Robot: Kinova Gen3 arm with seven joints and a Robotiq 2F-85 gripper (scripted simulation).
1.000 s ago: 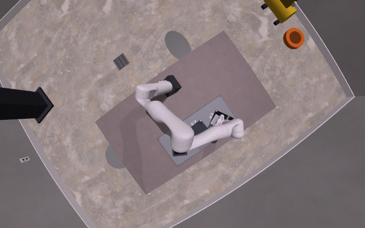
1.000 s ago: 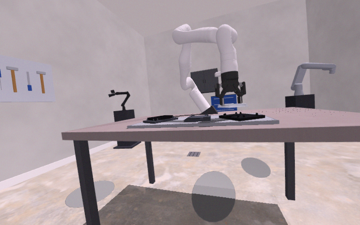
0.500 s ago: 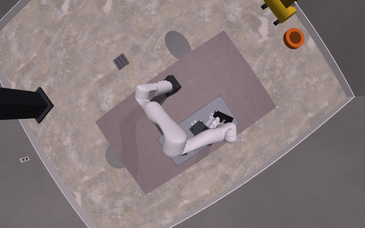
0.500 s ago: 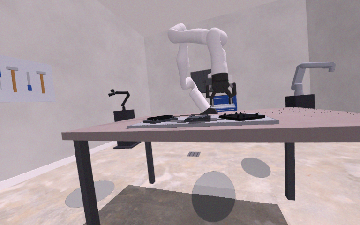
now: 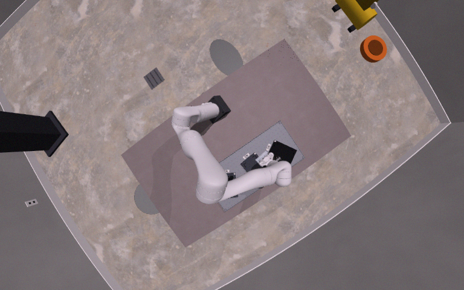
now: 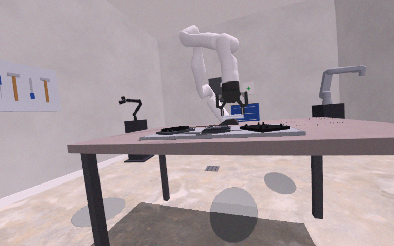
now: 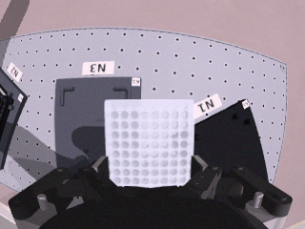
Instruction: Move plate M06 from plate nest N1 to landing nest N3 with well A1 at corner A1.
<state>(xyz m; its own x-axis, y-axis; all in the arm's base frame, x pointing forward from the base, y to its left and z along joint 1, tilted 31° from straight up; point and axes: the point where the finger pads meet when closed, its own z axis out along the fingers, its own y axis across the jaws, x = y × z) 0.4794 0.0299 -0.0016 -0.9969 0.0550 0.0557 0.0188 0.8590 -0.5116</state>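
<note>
My gripper (image 7: 150, 166) (image 5: 261, 164) is shut on plate M06 (image 7: 151, 143), a white, translucent well plate, and holds it level by its two sides, above the grey perforated board. In the wrist view the plate hangs between the grey landing nest N3 (image 7: 90, 121) and the empty black nest N1 (image 7: 232, 140), overlapping N3's right edge. In the exterior view, the gripper (image 6: 231, 107) holds the plate (image 6: 232, 117) clear above the nests. Nest N2 (image 6: 174, 131) lies at the left end of the board, and the plate on it is hard to make out. The held plate's labels are not visible.
The board lies on a brown table (image 6: 334, 136). N1 (image 6: 264, 126) has raised locator pegs. My own forearm (image 5: 249, 181) crosses over the board's near end and hides part of N2 from above. Other arms and a blue cabinet stand beyond the table.
</note>
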